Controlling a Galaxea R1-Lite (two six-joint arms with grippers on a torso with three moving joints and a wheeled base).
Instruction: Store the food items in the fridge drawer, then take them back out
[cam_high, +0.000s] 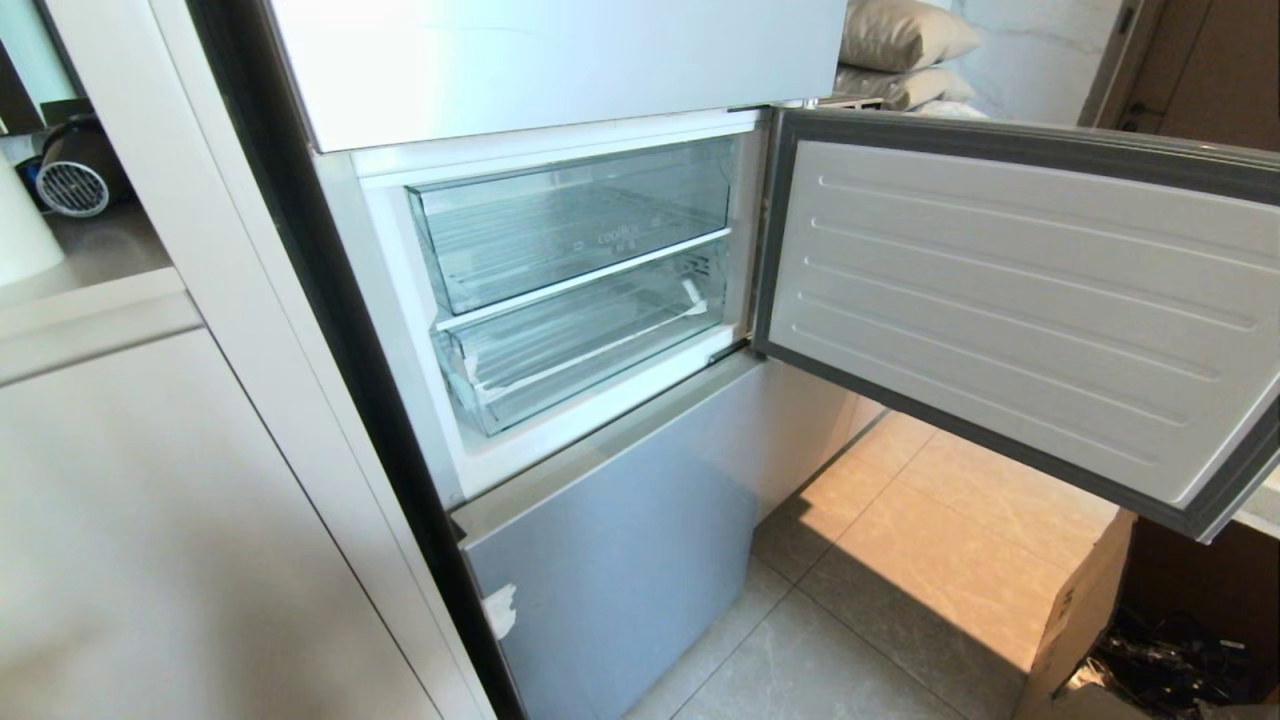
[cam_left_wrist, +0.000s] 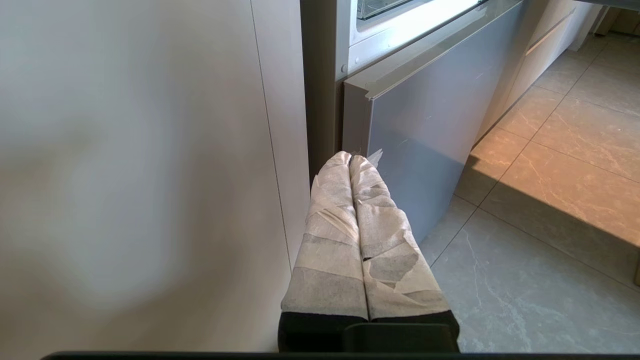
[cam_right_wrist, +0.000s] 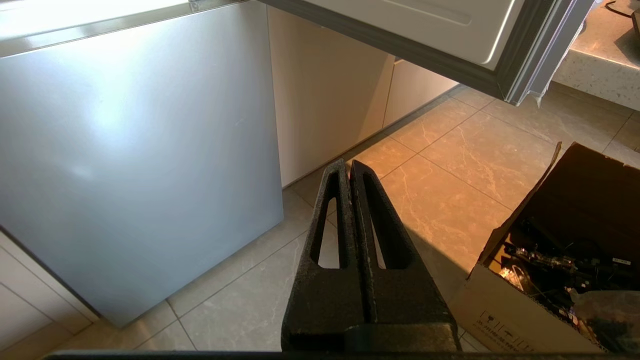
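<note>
Left hand (cam_left_wrist: 351, 159) pressed closed beside cabinet edge, right hand (cam_right_wrist: 347, 167) closed over floor tiles (cam_right_wrist: 450, 165).

The open fridge door (cam_high: 1010, 310) swings out to the right of the compartment. Inside, the clear plastic drawer printed "coolBox" (cam_high: 575, 225) sits directly above the wide shallow transparent fridge drawer (cam_high: 585, 345). Below both is the closed grey lower fridge door (cam_high: 620, 560). An open cardboard box (cam_high: 1090, 620) stands on the tiled floor (cam_high: 900, 560), under the open door's far corner.
</note>
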